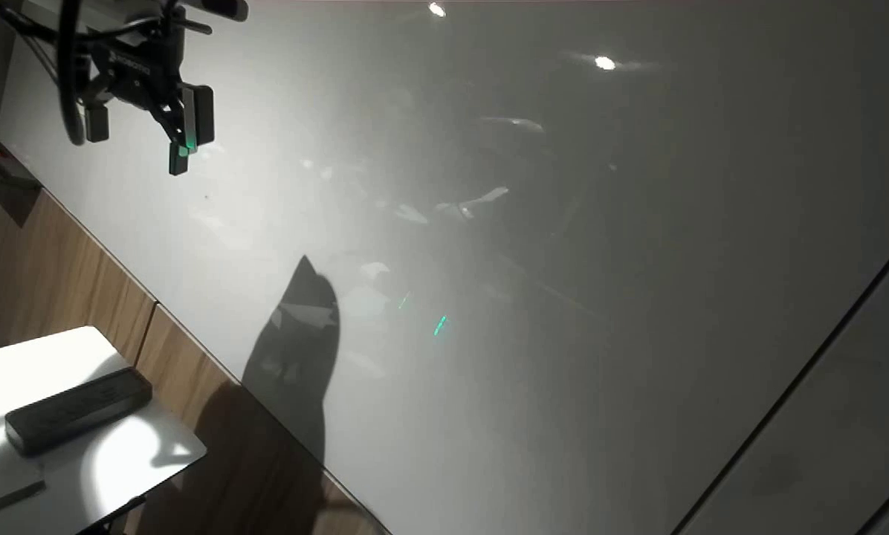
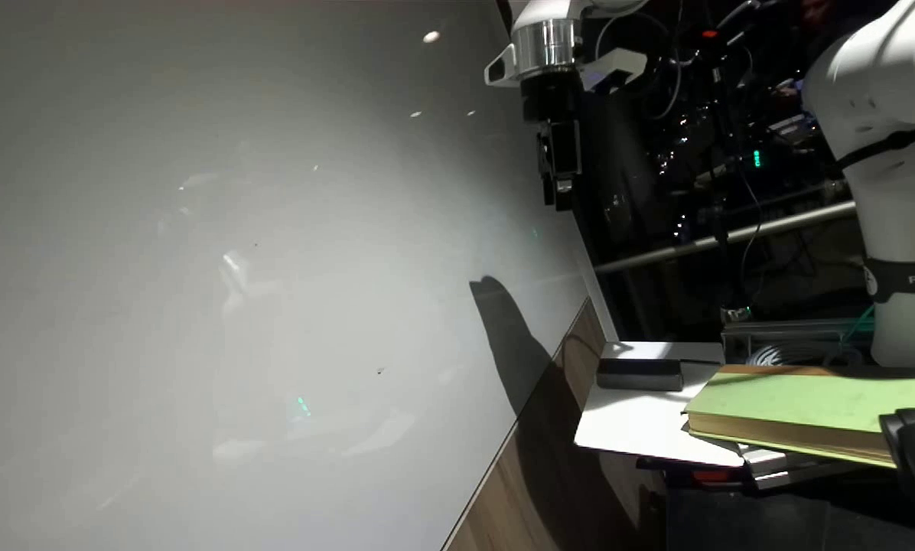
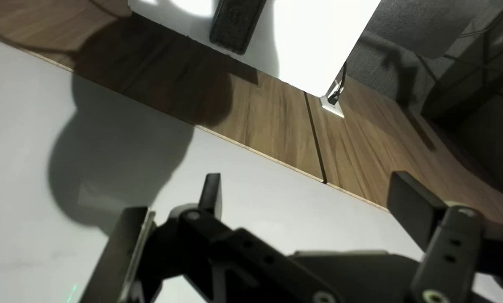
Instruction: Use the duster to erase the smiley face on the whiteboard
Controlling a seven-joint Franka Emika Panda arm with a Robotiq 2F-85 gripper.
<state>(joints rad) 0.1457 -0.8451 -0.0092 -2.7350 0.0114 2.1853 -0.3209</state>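
Observation:
The duster (image 1: 79, 409) is a black elongated block lying on the small white tabletop. It also shows in an exterior view (image 2: 639, 375) and at the top of the wrist view (image 3: 238, 25). The whiteboard (image 1: 563, 334) is a large glossy grey-white panel with light reflections, also in an exterior view (image 2: 121, 321). I cannot make out a smiley face on it. My gripper (image 1: 137, 152) is open and empty, above and apart from the duster; in the wrist view (image 3: 310, 200) its fingers are wide apart. A dark flat piece beside one finger (image 3: 121, 252) is unclear.
The white tabletop (image 2: 626, 425) also holds a green book (image 2: 817, 402) near the robot base (image 2: 909, 321). A wood panel (image 1: 80, 253) runs along the whiteboard's lower edge. A dark wall-mounted piece with red (image 1: 2, 163) sits at the board's edge. Dark equipment stands behind.

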